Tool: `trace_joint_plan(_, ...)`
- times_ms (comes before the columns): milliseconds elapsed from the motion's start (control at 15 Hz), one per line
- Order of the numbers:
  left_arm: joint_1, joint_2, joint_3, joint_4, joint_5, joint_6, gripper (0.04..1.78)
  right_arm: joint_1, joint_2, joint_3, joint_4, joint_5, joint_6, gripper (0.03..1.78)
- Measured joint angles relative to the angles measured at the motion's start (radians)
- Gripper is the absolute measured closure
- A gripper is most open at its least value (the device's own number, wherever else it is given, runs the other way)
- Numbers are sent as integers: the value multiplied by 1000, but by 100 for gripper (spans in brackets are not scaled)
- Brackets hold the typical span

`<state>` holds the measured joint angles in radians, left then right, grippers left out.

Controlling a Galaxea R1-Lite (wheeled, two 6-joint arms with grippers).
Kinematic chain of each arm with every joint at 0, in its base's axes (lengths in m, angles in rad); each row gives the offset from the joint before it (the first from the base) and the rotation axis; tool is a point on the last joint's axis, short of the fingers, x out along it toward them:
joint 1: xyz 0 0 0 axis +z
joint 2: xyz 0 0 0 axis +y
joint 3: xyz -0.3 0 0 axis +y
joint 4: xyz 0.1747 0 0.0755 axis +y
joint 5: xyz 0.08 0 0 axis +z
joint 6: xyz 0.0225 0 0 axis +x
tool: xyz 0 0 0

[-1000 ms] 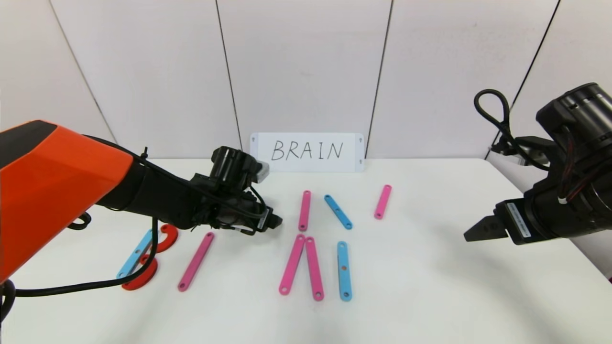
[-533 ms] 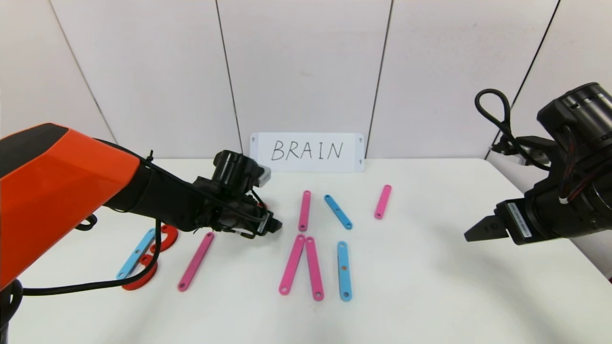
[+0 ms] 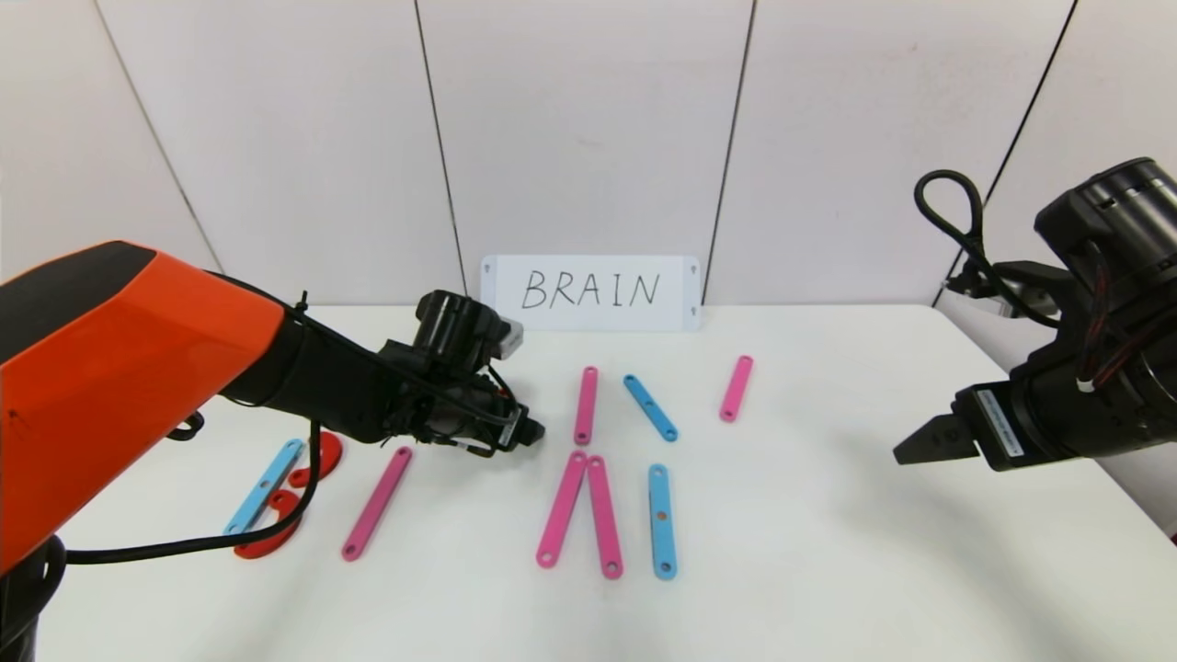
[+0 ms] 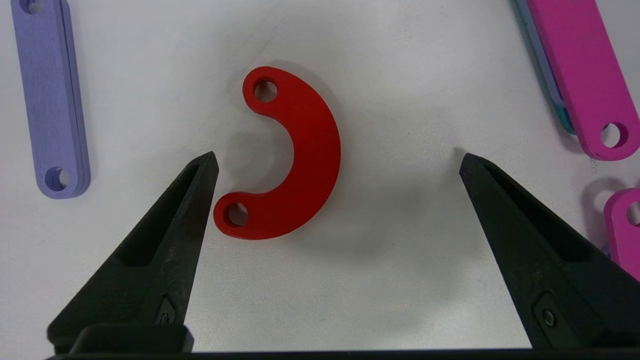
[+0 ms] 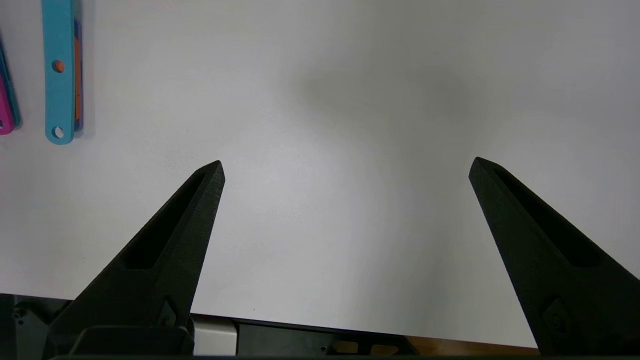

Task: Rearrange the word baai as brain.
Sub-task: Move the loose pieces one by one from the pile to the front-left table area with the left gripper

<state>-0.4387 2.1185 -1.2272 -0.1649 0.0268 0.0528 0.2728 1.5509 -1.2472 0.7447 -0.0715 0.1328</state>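
1. Head view: my left gripper (image 3: 526,430) hangs low over the white table (image 3: 828,570) just left of the middle letters, fingers spread wide and empty. The pieces of the word lie flat: a light-blue strip (image 3: 262,485) with red half-rings (image 3: 267,538) at far left, a long pink strip (image 3: 377,503) beside them, two pink strips (image 3: 579,508) meeting in a point at centre, a blue upright (image 3: 662,520) right of those, and shorter pieces (image 3: 650,406) behind. The BRAIN card (image 3: 590,292) leans against the panelled wall at the back

2. Head view again: my right gripper (image 3: 919,446) is parked above the table's right side, well apart from every piece

3. Left wrist view: a red half-ring curve (image 4: 292,155) lies between my open fingertips (image 4: 202,172), much nearer one than the other, with a purple strip (image 4: 50,95) off to one side and pink strips (image 4: 580,75) to the other. I judge this curve to be the next pick, probably for the R. To do it well I would centre it between the tips first, come straight down, and close across its outer arc without nudging the neighbours

4. Right wrist view: the right fingers (image 5: 200,200) stand wide over bare table, nothing between them; only a light-blue strip (image 5: 59,70) and the end of a pink one show at the left edge

5. The surface is smooth, matt white and uncluttered, so thin flat pieces may slide when pinched
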Motion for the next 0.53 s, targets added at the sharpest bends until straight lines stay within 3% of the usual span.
trace_joint_plan(533, 6, 8, -4, 0, 0, 3, 13, 0, 0, 0, 0, 0, 0, 10)
